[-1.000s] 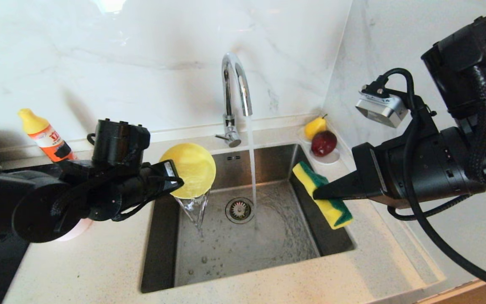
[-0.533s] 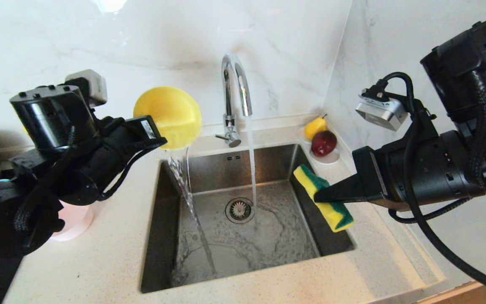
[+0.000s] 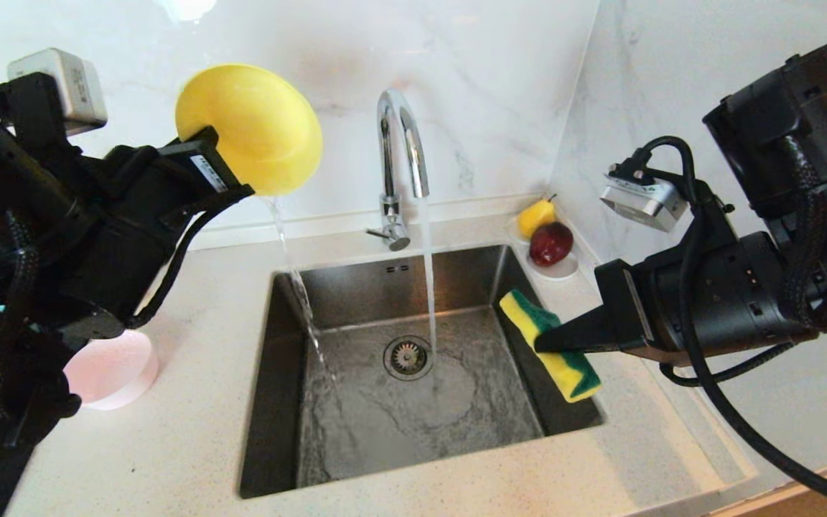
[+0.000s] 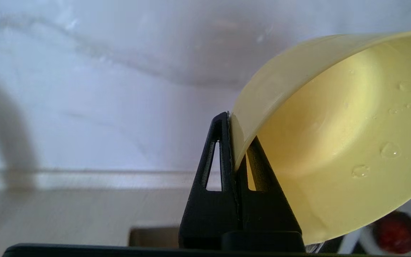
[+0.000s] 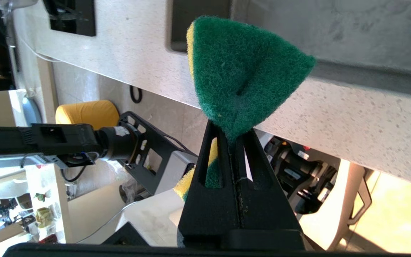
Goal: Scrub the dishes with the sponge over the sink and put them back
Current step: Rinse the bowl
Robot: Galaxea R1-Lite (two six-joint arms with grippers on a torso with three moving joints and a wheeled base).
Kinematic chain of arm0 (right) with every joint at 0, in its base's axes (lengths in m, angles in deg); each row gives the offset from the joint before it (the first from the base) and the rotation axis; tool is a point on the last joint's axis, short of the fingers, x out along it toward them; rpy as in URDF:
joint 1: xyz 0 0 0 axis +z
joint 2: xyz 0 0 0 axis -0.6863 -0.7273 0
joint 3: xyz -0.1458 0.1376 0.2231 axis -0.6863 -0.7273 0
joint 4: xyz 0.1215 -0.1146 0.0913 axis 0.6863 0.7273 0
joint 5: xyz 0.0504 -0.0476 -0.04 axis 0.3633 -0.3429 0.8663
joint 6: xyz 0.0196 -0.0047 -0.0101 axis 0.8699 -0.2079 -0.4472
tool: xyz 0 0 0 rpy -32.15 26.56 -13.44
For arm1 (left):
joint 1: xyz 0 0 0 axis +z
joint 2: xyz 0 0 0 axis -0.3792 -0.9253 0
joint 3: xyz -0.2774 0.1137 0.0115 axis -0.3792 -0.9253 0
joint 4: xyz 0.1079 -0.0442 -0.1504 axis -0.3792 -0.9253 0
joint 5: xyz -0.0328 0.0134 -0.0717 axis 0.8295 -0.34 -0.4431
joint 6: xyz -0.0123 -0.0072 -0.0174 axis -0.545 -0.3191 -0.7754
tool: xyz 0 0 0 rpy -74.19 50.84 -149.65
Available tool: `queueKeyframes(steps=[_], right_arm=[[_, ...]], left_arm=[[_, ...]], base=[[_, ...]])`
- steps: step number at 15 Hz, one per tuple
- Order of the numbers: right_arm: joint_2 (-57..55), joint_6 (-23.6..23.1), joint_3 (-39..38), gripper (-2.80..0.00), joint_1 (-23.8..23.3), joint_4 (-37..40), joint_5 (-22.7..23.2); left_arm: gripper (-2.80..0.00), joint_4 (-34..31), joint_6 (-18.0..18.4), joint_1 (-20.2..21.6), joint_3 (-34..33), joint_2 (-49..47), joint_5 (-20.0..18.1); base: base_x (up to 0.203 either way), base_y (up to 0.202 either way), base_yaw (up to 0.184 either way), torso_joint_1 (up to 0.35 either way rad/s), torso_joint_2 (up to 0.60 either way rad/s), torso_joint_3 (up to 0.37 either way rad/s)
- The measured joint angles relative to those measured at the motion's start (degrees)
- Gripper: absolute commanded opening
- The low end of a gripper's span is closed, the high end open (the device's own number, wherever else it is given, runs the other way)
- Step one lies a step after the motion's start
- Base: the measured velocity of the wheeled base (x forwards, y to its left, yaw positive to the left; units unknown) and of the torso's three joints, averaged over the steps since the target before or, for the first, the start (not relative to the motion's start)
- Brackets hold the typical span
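A yellow bowl hangs tilted high above the sink's far left corner, its rim pinched by my left gripper, which is shut on it. A thin trickle of water falls from the bowl into the steel sink. From the left wrist view, the bowl has a wet inside, and the left gripper clamps its wall. My right gripper is shut on the yellow and green sponge over the sink's right edge. In the right wrist view, the sponge bulges out past the right gripper. A pale pink bowl stands upright on the counter, left of the sink.
The chrome faucet runs a steady stream onto the sink floor beside the drain strainer. A white saucer with a pear and a red fruit sits in the back right corner. Marble walls close off the back and right.
My left arm has lifted the yellow bowl up and to the left, away from the sink, and the water spilling from it has thinned. The right arm with the sponge has stayed put.
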Motion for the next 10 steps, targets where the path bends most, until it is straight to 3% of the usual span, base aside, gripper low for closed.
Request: queueKeyframes(steps=[3, 6, 8, 10], right_arm=[[0.2, 0.0, -0.4, -2.8, -0.3, -0.1, 0.0], [0.3, 0.0, -0.5, -2.8, -0.5, -0.1, 0.0], [0.5, -0.1, -0.5, -2.8, -1.1, -0.1, 0.0], [0.6, -0.1, -0.5, -2.8, -1.6, -0.1, 0.0]], left_arm=[[-2.8, 2.8, 1.2, 0.0, -2.4, 0.5, -1.5], [-2.8, 1.1, 1.1, 0.2, -2.5, 0.7, -1.2], [-2.8, -5.1, 0.8, 1.6, -1.8, 1.1, -0.6], [-2.8, -16.4, -0.9, 4.0, 0.3, 2.0, -0.4]], base=[[0.0, 0.0, 0.0, 0.0, 0.0, 0.0], [0.0, 0.0, 0.0, 0.0, 0.0, 0.0], [0.0, 0.0, 0.0, 0.0, 0.0, 0.0], [0.0, 0.0, 0.0, 0.0, 0.0, 0.0]])
